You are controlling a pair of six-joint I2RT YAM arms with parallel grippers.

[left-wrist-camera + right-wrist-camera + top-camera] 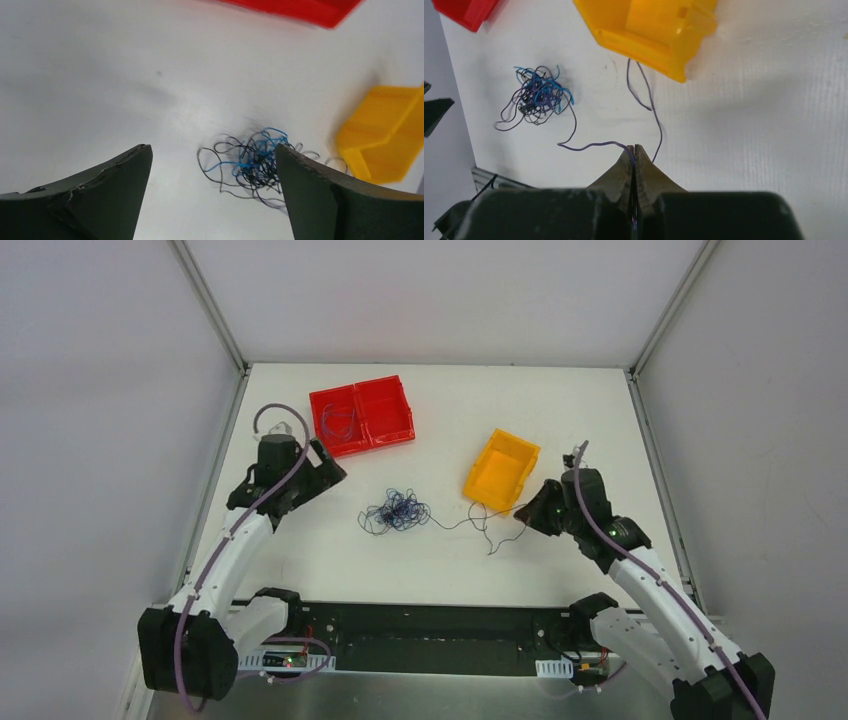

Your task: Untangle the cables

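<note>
Right wrist view: your right gripper (635,150) pinches loose strand (589,145); left gripper (212,148) spread, empty. Knotted cables (396,512) lie at table (300,560) centre. Risk: pulling drags and tightens knot, since nothing pins it.

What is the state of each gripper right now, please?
Left gripper: open, holding nothing.
Right gripper: closed on a thin purple cable.

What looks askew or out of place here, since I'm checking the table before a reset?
The orange plastic bin sits skewed on the white table, and a thin purple wire strays from the tangled blue-and-black wire bundle up to its edge. The right claw is pinched shut on that wire. Nothing looks spilled or broken.
</note>
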